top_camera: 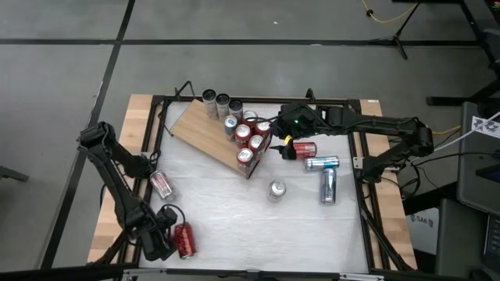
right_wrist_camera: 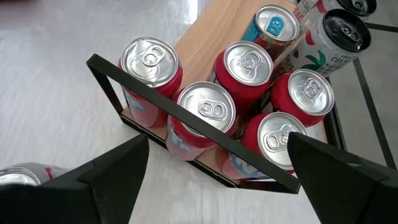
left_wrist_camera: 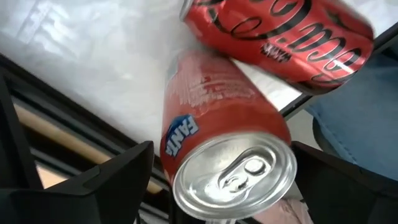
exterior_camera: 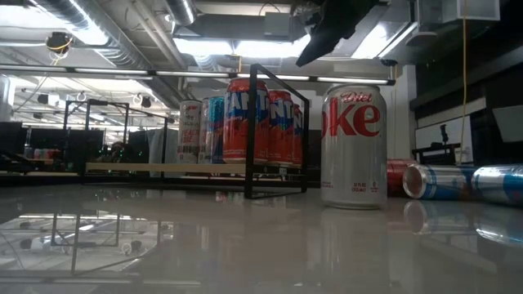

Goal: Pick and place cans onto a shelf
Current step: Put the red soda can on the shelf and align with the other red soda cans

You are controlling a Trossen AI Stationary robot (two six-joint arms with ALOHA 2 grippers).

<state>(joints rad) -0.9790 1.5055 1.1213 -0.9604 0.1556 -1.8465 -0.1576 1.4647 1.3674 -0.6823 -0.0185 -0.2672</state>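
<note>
An orange-red Fanta can (left_wrist_camera: 217, 124) sits between the open fingers of my left gripper (left_wrist_camera: 222, 162), its silver top toward the wrist camera. A red Coke can (left_wrist_camera: 280, 37) lies on its side just beyond it. Both are at the table's near left corner, where my left gripper (top_camera: 160, 236) points down. The shelf (top_camera: 205, 133) lies at the far middle, with several cans (right_wrist_camera: 249, 68) upright at its black-framed end (right_wrist_camera: 186, 118). My right gripper (top_camera: 285, 146) hangs open above that end and holds nothing. My left gripper has one finger (left_wrist_camera: 106, 180) on each side of the Fanta can's top end (left_wrist_camera: 233, 174), coming from above. I cannot tell whether either finger touches the can.
A Diet Coke can (top_camera: 276, 190) stands right of centre. A red can (top_camera: 305, 148) and two silver-blue cans (top_camera: 322, 163) (top_camera: 328, 186) lie near the right edge. Another can (top_camera: 162, 184) lies at the left. Upright cans (top_camera: 222, 102) stand at the shelf's far edge. A black frame (top_camera: 160, 117) borders the table.
</note>
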